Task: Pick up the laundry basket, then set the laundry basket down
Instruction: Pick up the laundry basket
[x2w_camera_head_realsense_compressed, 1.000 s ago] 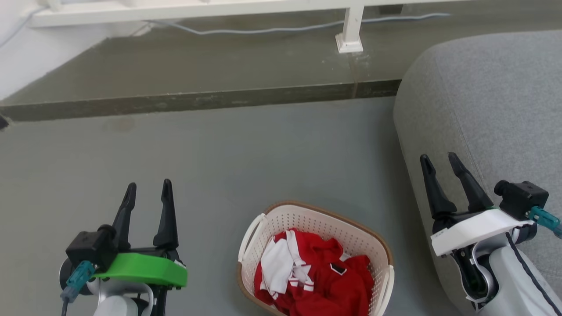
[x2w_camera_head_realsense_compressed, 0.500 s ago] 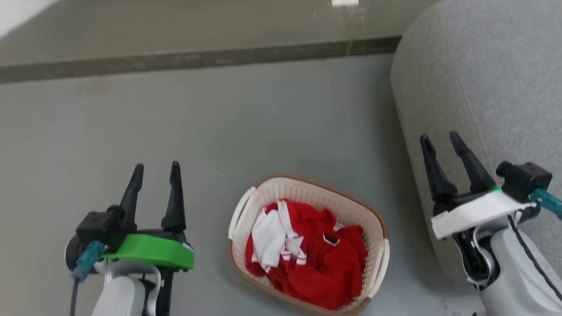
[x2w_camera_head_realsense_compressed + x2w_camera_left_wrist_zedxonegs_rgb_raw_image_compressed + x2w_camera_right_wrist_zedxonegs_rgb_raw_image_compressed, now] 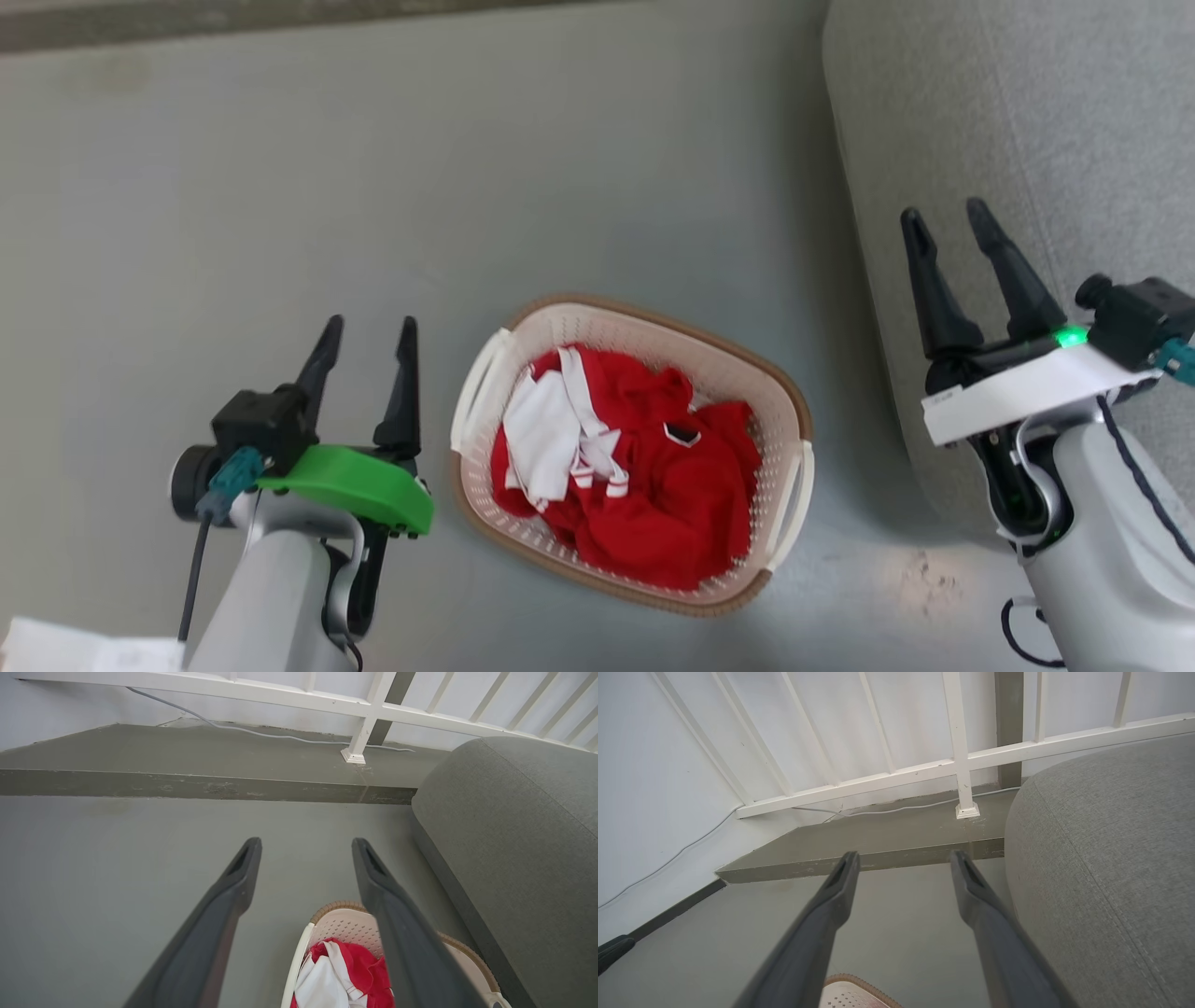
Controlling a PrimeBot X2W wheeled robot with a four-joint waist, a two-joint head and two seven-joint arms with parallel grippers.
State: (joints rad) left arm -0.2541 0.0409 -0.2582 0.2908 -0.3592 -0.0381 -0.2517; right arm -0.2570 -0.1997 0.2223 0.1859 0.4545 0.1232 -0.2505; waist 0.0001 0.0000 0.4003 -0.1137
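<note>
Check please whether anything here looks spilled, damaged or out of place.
Nothing is spilled: the red and white clothes lie inside the laundry basket, which stands upright on the floor, turned slantwise to the sofa. Only a pale scuffed patch marks the floor beside it.

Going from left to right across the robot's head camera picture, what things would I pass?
left gripper, fingers apart → laundry basket with red and white clothes inside → right gripper, fingers apart
</note>
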